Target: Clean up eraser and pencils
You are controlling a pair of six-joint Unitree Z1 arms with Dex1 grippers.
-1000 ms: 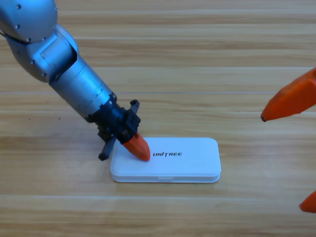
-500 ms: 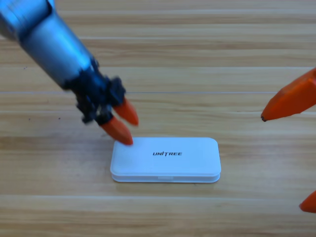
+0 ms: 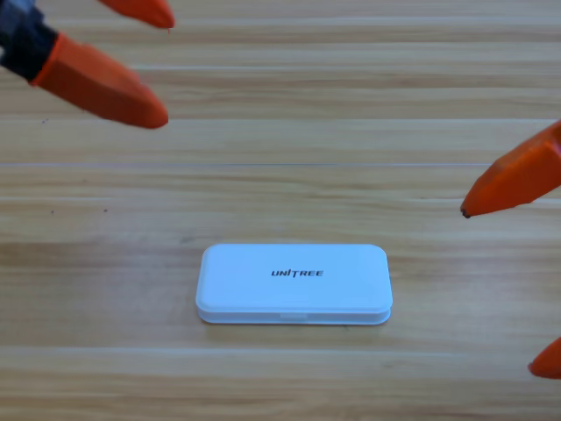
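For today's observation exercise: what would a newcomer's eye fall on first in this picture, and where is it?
The closed white UNITREE case lies flat on the wooden table, just below the middle. The left gripper shows large in the upper left corner with jaws apart; the right gripper sits at the right edge, also open.

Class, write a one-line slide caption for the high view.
Closed white UNITREE case on the wooden table; left pincer open at upper left, right pincer open at the right edge.
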